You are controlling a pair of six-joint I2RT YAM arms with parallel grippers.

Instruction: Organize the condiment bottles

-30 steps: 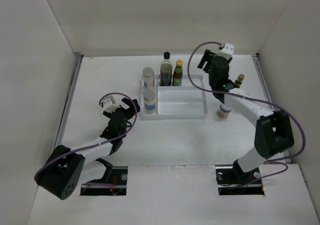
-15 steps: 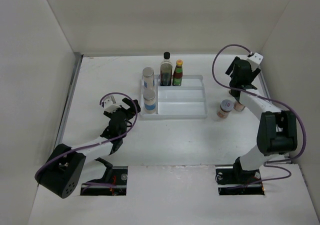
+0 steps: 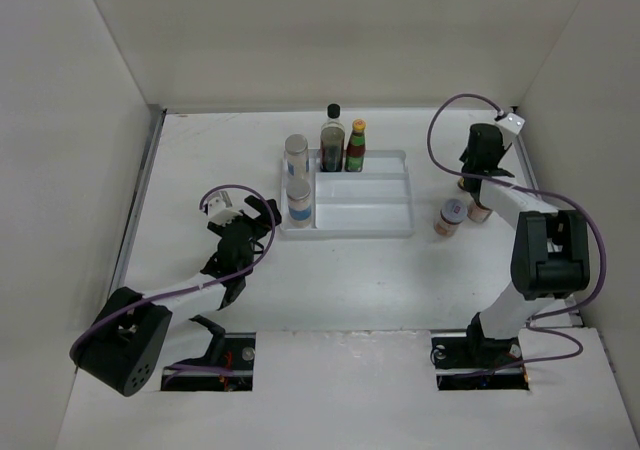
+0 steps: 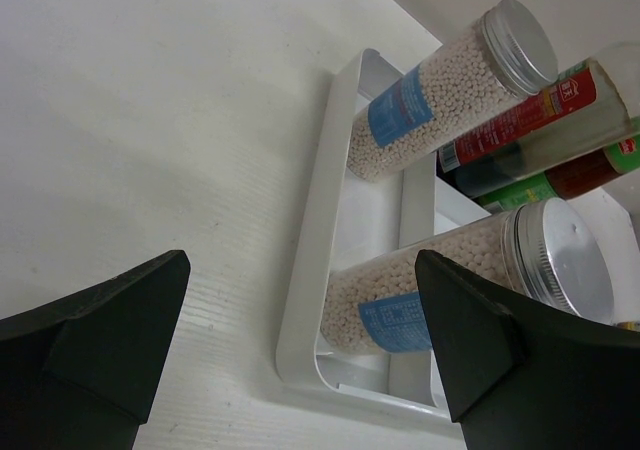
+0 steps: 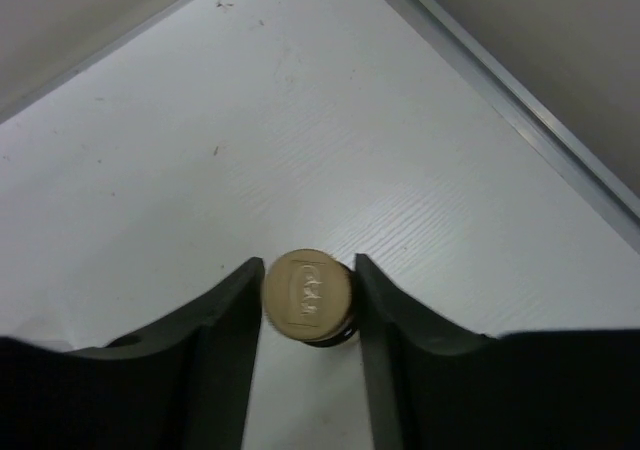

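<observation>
A small gold-capped bottle [image 5: 308, 296] stands on the table at the far right, and my right gripper [image 5: 308, 264] is shut on its cap, one finger against each side. From above, that gripper [image 3: 472, 173] covers most of the bottle. Two pinkish spice jars [image 3: 452, 215] [image 3: 480, 210] stand just in front of it. In the white tray [image 3: 345, 232], two grey-lidded jars [image 3: 296, 150] [image 3: 299, 198] fill the left compartment. The tall dark bottle [image 3: 332, 135] and the yellow-capped bottle [image 3: 356, 145] stand at the back. My left gripper [image 3: 252, 213] is open beside the tray's left end, holding nothing.
The left wrist view shows the tray's near corner [image 4: 300, 360] and both grey-lidded jars [image 4: 440, 90] [image 4: 450, 290] between the open fingers. A metal rail [image 3: 522, 150] and the side wall run close behind the right gripper. The tray's large right compartment [image 3: 365, 205] holds nothing.
My right arm swung from over the tray's right end to the far right corner. It came down over the small bottle and its fingers closed on the cap. The left arm stayed put.
</observation>
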